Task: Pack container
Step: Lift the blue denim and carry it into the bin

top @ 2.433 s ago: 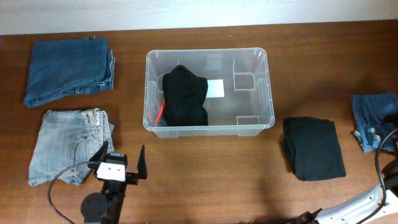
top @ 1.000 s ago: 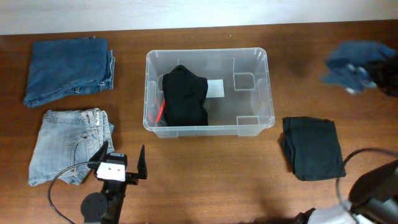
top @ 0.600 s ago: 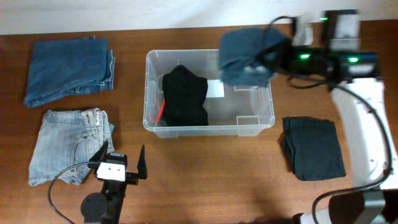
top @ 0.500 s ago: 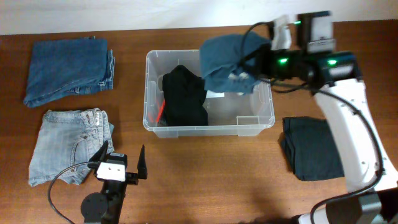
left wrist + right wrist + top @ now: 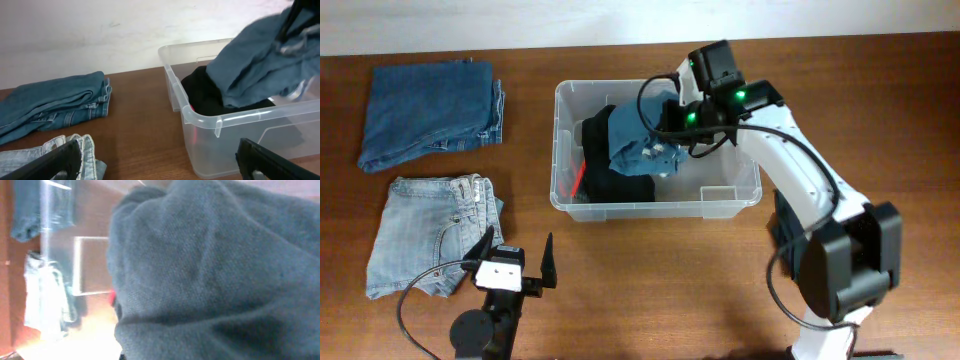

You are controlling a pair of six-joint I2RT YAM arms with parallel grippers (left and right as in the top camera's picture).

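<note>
Overhead: right claw [image 5: 668, 128], clamped on blue denim [image 5: 632, 142], has swung in over container [image 5: 753, 172]; release next. Left claw [image 5: 517, 256] wide, idle.

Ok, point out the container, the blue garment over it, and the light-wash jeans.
container [image 5: 670, 210], overhead view, front wall.
blue garment [image 5: 635, 140], overhead view, middle of the bunched cloth.
light-wash jeans [image 5: 425, 240], overhead view, centre of the folded pile.
</note>
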